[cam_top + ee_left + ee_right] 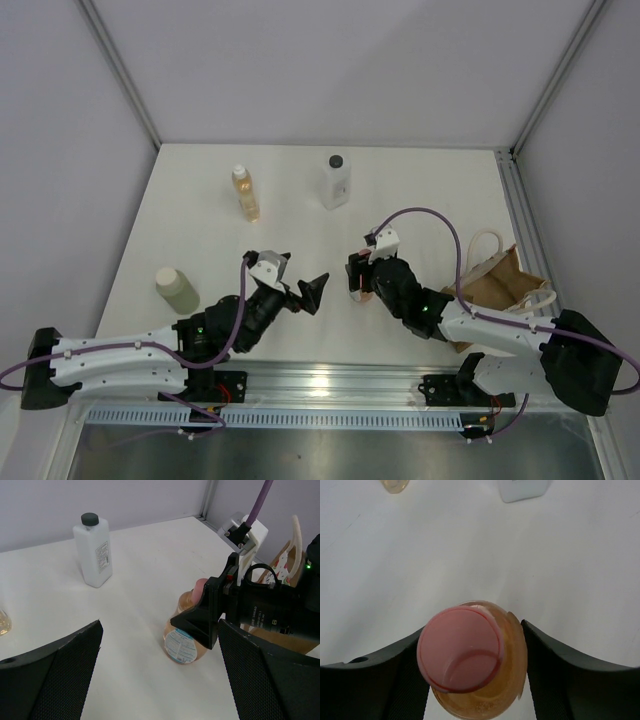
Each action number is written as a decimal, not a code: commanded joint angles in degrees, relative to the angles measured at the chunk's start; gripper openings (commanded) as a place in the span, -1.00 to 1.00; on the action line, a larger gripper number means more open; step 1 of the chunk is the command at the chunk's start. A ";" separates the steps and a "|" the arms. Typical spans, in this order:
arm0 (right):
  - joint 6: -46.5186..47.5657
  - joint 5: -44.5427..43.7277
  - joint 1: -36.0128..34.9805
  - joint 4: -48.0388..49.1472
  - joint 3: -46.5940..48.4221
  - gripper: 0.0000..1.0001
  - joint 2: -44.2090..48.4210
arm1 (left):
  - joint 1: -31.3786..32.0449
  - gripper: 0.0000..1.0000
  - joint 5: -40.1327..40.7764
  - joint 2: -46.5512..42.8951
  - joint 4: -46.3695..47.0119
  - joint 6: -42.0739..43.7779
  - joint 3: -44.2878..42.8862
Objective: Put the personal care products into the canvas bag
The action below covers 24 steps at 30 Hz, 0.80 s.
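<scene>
Right hand [356, 282] set around the orange bottle [181, 639], one black finger [370, 690] on each side of the pink cap [460, 650] and close against it; pressing or only flanking, cannot tell. Bottle upright on the white counter [200, 225], near the middle of its front half. Left hand [298, 277] spread wide, holding nothing, facing the right hand across a short gap.

Counted: four bottles, all out on the counter.
- One orange bottle, between the right fingers.
- One slim amber bottle [244, 192] with a white cap, toward the back.
- One clear squarish bottle [336, 182] with a black cap, also toward the back and apart from the amber one.
- One squat pale-green cylinder [177, 290] at the left front, beside the left arm.

One tan canvas bag [505, 285] at the right edge of the counter, next to the right arm, with two cream loop handles [296, 537].
</scene>
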<state>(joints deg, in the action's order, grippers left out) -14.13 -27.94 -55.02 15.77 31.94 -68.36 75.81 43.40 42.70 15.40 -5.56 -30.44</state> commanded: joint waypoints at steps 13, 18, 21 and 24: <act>1.56 1.23 -0.35 8.84 -1.80 0.40 -3.80 | -0.22 0.99 1.34 0.46 3.06 0.55 -0.94; 1.83 -0.18 -0.61 7.26 -0.66 -0.51 -3.80 | -0.22 0.99 1.60 0.28 3.06 0.64 -0.94; 0.95 -3.69 -1.75 3.23 1.18 -1.00 0.04 | -0.22 0.99 1.78 -0.16 3.14 0.64 -0.77; 1.55 -7.29 -1.84 -5.54 5.75 -1.00 4.96 | -0.22 0.99 1.34 -0.42 3.15 0.46 -0.59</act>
<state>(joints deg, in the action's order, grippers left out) -12.45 -29.56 -56.42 14.48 31.35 -69.63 75.81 44.23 43.07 15.88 -5.50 -30.44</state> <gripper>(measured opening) 0.574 0.994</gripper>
